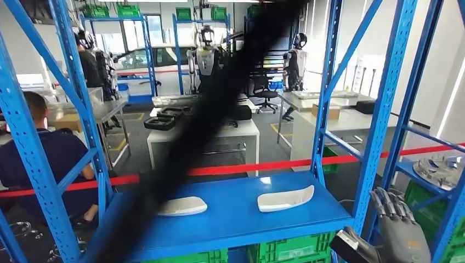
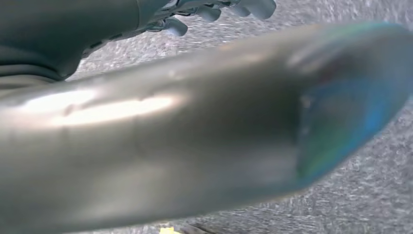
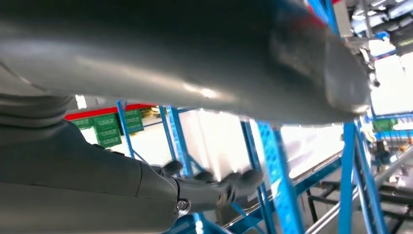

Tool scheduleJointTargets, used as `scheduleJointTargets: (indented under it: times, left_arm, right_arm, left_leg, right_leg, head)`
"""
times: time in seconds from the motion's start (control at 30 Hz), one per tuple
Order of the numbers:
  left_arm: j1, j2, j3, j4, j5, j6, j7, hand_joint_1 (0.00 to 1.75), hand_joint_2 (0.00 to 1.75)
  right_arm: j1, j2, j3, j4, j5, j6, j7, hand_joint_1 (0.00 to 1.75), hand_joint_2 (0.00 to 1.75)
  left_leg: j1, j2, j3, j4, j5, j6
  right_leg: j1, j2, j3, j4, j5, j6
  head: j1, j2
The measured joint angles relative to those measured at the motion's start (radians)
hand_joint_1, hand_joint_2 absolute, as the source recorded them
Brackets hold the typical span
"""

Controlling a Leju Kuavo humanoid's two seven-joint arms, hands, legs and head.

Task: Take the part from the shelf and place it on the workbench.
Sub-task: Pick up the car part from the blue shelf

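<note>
Blue shelf point(image 1: 236, 216) carries two white parts flat on its deck, laid out for pickup: one near the left front point(image 1: 182, 206), one toward the right edge point(image 1: 285, 198). Right hand point(image 1: 399, 230) hangs beside the shelf's right post, fingers apart, holding nothing; left hand point(image 2: 214, 9) over grey floor, grip state unclear. No legible labels or writing.

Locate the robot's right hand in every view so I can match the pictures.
Head view: the grey right hand rises in the lower right corner, fingers apart, holding nothing.
Right wrist view: its dark fingers stretch out in front of blue shelving.
Left wrist view: the left hand over grey floor instead.
Shared landmark: blue steel shelf upright beside the right hand.
</note>
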Motion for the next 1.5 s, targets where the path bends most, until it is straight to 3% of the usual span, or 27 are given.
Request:
scheduleJointTargets:
  times: [0.03,0.1,0.13,0.17,0.2,0.27,0.3,0.33,0.37,0.43,0.47,0.53,0.63,0.7,0.77,0.8,0.83,0.87,0.93,0.97,1.03,1.13,1.2,1.3,1.37,1.4,1.5]
  left_arm:
    - [-0.002,0.0,0.003,0.001,0.004,0.012,0.009,0.0,0.0]
    - [-0.015,-0.002,0.01,0.0,0.012,0.044,0.03,0.0,0.0]
    - [-0.022,-0.004,0.014,-0.001,0.014,0.055,0.036,0.0,0.0]
    - [-0.028,-0.004,0.016,-0.001,0.015,0.06,0.039,0.0,0.0]
    - [-0.031,-0.004,0.017,-0.001,0.015,0.058,0.039,0.0,0.0]
    - [-0.031,-0.004,0.021,-0.001,0.017,0.048,0.038,0.0,0.0]
    - [-0.03,-0.004,0.023,0.0,0.017,0.044,0.037,0.0,0.0]
    - [-0.028,-0.004,0.025,0.0,0.017,0.044,0.037,0.0,0.0]
    - [-0.027,-0.005,0.026,0.0,0.019,0.046,0.037,0.0,0.0]
    - [-0.027,-0.007,0.033,0.001,0.028,0.047,0.039,0.0,0.0]
    - [-0.028,-0.007,0.038,0.001,0.033,0.049,0.041,0.0,0.0]
    - [-0.029,-0.008,0.046,0.002,0.039,0.056,0.051,0.0,0.0]
    - [-0.028,-0.009,0.055,0.002,0.04,0.063,0.061,0.0,0.0]
    - [-0.028,-0.011,0.058,0.002,0.034,0.059,0.057,0.0,0.0]
    - [-0.027,-0.012,0.058,0.002,0.026,0.043,0.045,0.0,0.0]
    - [-0.026,-0.011,0.058,0.002,0.022,0.034,0.04,0.0,0.0]
    - [-0.025,-0.011,0.058,0.002,0.019,0.028,0.037,0.0,0.0]
    - [-0.024,-0.011,0.058,0.002,0.016,0.023,0.034,0.0,0.0]
    - [-0.025,-0.01,0.058,0.002,0.008,0.012,0.026,0.0,0.0]
    - [-0.026,-0.01,0.058,0.002,0.004,0.008,0.021,0.0,0.0]
    - [-0.027,-0.01,0.057,0.002,-0.003,0.006,0.013,0.0,0.0]
    - [-0.022,-0.011,0.057,0.002,-0.006,0.007,0.011,0.0,0.0]
    - [-0.02,-0.011,0.057,0.002,-0.005,0.009,0.011,0.0,0.0]
    - [-0.016,-0.012,0.057,0.002,-0.006,0.013,0.012,0.0,0.0]
    - [-0.012,-0.012,0.057,0.002,-0.007,0.017,0.012,0.0,0.0]
    - [-0.011,-0.013,0.057,0.002,-0.007,0.019,0.013,0.0,0.0]
    - [-0.008,-0.013,0.058,0.003,-0.007,0.037,0.019,0.0,0.0]
  right_arm:
    - [-0.005,0.001,0.003,0.0,-0.004,0.003,-0.002,0.0,0.0]
    - [-0.025,0.004,0.006,-0.001,-0.014,0.008,-0.006,0.0,0.0]
    - [-0.034,0.005,0.007,-0.001,-0.017,0.009,-0.007,0.0,0.0]
    - [-0.04,0.005,0.009,0.0,-0.018,0.01,-0.008,0.0,0.0]
    - [-0.043,0.005,0.01,0.002,-0.018,0.01,-0.009,0.0,0.0]
    - [-0.042,0.005,0.014,0.01,-0.016,0.011,-0.007,0.0,0.0]
    - [-0.041,0.005,0.015,0.015,-0.015,0.012,-0.006,0.0,0.0]
    - [-0.041,0.005,0.016,0.02,-0.015,0.012,-0.006,0.0,0.0]
    - [-0.043,0.005,0.017,0.024,-0.014,0.013,-0.006,0.0,0.0]
    - [-0.049,0.005,0.02,0.036,-0.012,0.013,-0.006,0.0,0.0]
    - [-0.053,0.006,0.022,0.043,-0.01,0.014,-0.004,0.0,0.0]
    - [-0.058,0.007,0.026,0.053,-0.007,0.015,-0.002,0.0,0.0]
    - [-0.063,0.008,0.028,0.057,-0.008,0.014,0.0,0.0,0.0]
    - [-0.063,0.009,0.028,0.058,-0.01,0.014,0.001,0.0,0.0]
    - [-0.057,0.009,0.028,0.058,-0.014,0.016,0.003,0.0,0.0]
    - [-0.052,0.009,0.028,0.058,-0.016,0.018,0.004,0.0,0.0]
    - [-0.047,0.009,0.028,0.058,-0.016,0.02,0.005,0.0,0.0]
    - [-0.044,0.009,0.028,0.058,-0.017,0.022,0.005,0.0,0.0]
    - [-0.041,0.008,0.028,0.058,-0.019,0.026,0.007,0.0,0.0]
    - [-0.041,0.008,0.028,0.057,-0.021,0.027,0.01,0.0,0.0]
    - [-0.04,0.007,0.027,0.057,-0.025,0.03,0.013,0.0,0.0]
    - [-0.038,0.004,0.024,0.054,-0.027,0.032,0.016,0.0,0.0]
    - [-0.038,0.003,0.023,0.052,-0.028,0.033,0.016,0.0,0.0]
    - [-0.026,0.001,0.022,0.051,-0.028,0.035,0.017,0.0,0.0]
    - [-0.017,0.001,0.022,0.051,-0.028,0.037,0.017,0.0,0.0]
    - [-0.013,0.001,0.021,0.051,-0.028,0.038,0.017,0.0,0.0]
    - [0.0,0.001,0.017,0.051,-0.026,0.043,0.016,0.0,0.0]
  left_leg:
    - [-0.003,0.002,0.006,0.002,0.011,0.007]
    - [-0.003,0.001,0.025,0.012,-0.015,0.023]
    - [0.0,0.001,0.037,0.007,-0.026,0.033]
    - [0.003,-0.001,0.05,-0.001,-0.035,0.04]
    - [0.003,-0.003,0.062,-0.008,-0.044,0.045]
    - [0.001,-0.008,0.082,-0.014,-0.06,0.049]
    - [0.0,-0.011,0.091,-0.014,-0.069,0.049]
    - [-0.001,-0.014,0.102,-0.014,-0.078,0.048]
    - [-0.001,-0.017,0.114,-0.014,-0.087,0.047]
    - [-0.002,-0.024,0.135,-0.012,-0.102,0.04]
    - [-0.004,-0.028,0.139,-0.011,-0.108,0.035]
    - [-0.006,-0.033,0.142,-0.014,-0.11,0.023]
    - [-0.006,-0.031,0.137,-0.009,-0.117,0.004]
    - [-0.002,-0.026,0.1,0.067,-0.157,-0.006]
    - [0.002,-0.022,0.033,0.197,-0.209,-0.015]
    - [0.004,-0.021,0.008,0.24,-0.217,-0.018]
    - [0.006,-0.02,0.0,0.249,-0.207,-0.019]
    - [0.007,-0.019,0.013,0.217,-0.179,-0.02]
    - [0.009,-0.017,0.078,0.082,-0.117,-0.017]
    - [0.007,-0.016,0.109,0.022,-0.108,-0.012]
    - [0.004,-0.015,0.141,-0.037,-0.127,0.003]
    - [0.007,-0.017,0.176,-0.054,-0.14,0.028]
    - [0.008,-0.016,0.21,-0.055,-0.148,0.04]
    - [0.006,-0.018,0.249,-0.055,-0.183,0.045]
    - [0.005,-0.02,0.283,-0.056,-0.212,0.045]
    - [0.004,-0.021,0.303,-0.056,-0.228,0.043]
    - [0.003,-0.023,0.352,-0.058,-0.28,0.029]
  right_leg:
    - [0.001,0.005,0.021,-0.009,-0.012,0.008]
    - [0.0,0.004,0.055,-0.03,-0.03,0.023]
    - [-0.001,-0.002,0.053,-0.014,-0.04,0.026]
    - [0.0,-0.009,0.031,0.03,-0.055,0.028]
    - [0.001,-0.015,-0.014,0.101,-0.074,0.029]
    - [0.005,-0.017,-0.139,0.252,-0.095,0.032]
    - [0.006,-0.017,-0.191,0.292,-0.079,0.032]
    - [0.006,-0.017,-0.227,0.292,-0.04,0.031]
    - [0.007,-0.017,-0.245,0.256,0.019,0.028]
    - [0.01,-0.018,-0.248,0.144,0.129,0.019]
    - [0.012,-0.019,-0.243,0.101,0.155,0.013]
    - [0.017,-0.018,-0.238,0.072,0.159,0.001]
    - [0.01,-0.017,-0.226,0.054,0.163,-0.017]
    - [0.005,-0.02,-0.216,0.046,0.164,-0.027]
    - [0.004,-0.021,-0.213,0.044,0.161,-0.031]
    - [0.004,-0.021,-0.211,0.044,0.16,-0.032]
    - [0.004,-0.02,-0.209,0.045,0.157,-0.031]
    - [0.003,-0.019,-0.206,0.045,0.155,-0.029]
    - [0.001,-0.017,-0.197,0.043,0.142,-0.02]
    - [0.002,-0.016,-0.193,0.041,0.131,-0.013]
    - [0.004,-0.016,-0.179,0.034,0.121,0.005]
    - [0.004,-0.018,-0.156,0.045,0.131,0.023]
    - [0.004,-0.019,-0.204,0.127,0.123,0.028]
    - [0.01,-0.019,-0.355,0.294,0.071,0.029]
    - [0.013,-0.019,-0.41,0.284,0.043,0.025]
    - [0.014,-0.019,-0.418,0.237,0.063,0.021]
    - [0.025,-0.022,-0.407,0.09,0.262,0.001]
  head:
    - [0.003,-0.001]
    - [0.014,-0.002]
    - [0.021,-0.002]
    - [0.031,-0.003]
    - [0.042,-0.003]
    - [0.061,-0.003]
    - [0.066,-0.003]
    - [0.068,-0.003]
    - [0.072,-0.003]
    - [0.083,-0.004]
    - [0.091,-0.004]
    - [0.097,-0.005]
    - [0.094,-0.006]
    - [0.093,-0.006]
    - [0.092,-0.006]
    - [0.092,-0.006]
    - [0.092,-0.006]
    - [0.092,-0.006]
    - [0.091,-0.006]
    - [0.09,-0.006]
    - [0.09,-0.006]
    - [0.088,-0.006]
    - [0.087,-0.006]
    - [0.087,-0.006]
    - [0.087,-0.006]
    - [0.087,-0.006]
    - [0.093,-0.007]
